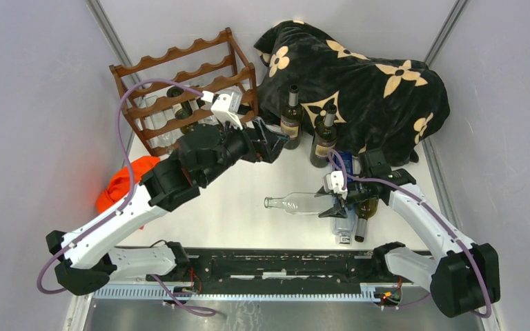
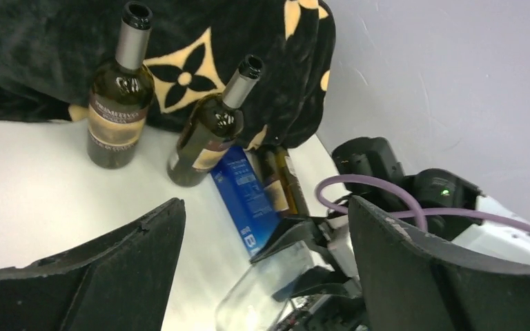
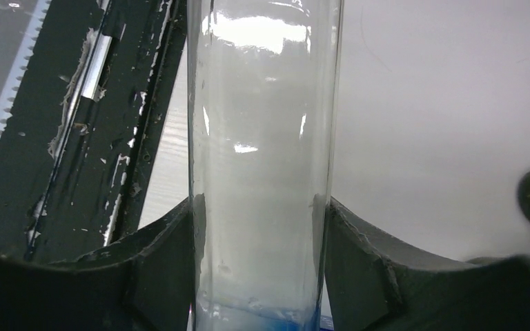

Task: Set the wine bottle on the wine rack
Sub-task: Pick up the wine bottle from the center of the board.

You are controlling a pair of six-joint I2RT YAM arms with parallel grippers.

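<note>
A clear glass wine bottle (image 1: 297, 203) lies level over the middle of the table, neck pointing left. My right gripper (image 1: 336, 203) is shut on its base end. In the right wrist view both fingers (image 3: 159, 255) press the bottle's sides (image 3: 262, 138). The wine rack (image 1: 153, 69), dark reddish-brown with wavy rails, stands at the back left. My left gripper (image 1: 270, 143) hangs open and empty between the rack and the held bottle. In the left wrist view, the clear bottle (image 2: 269, 289) and the right gripper (image 2: 317, 252) show between its wide-apart jaws (image 2: 266, 207).
Two dark bottles (image 1: 291, 117) (image 1: 324, 136) stand upright in front of a black flowered blanket (image 1: 366, 89) at the back. More bottles (image 1: 345, 224) lie beside the right arm. An orange cloth (image 1: 121, 181) lies at the left. The rack holds some bottles (image 1: 179, 103).
</note>
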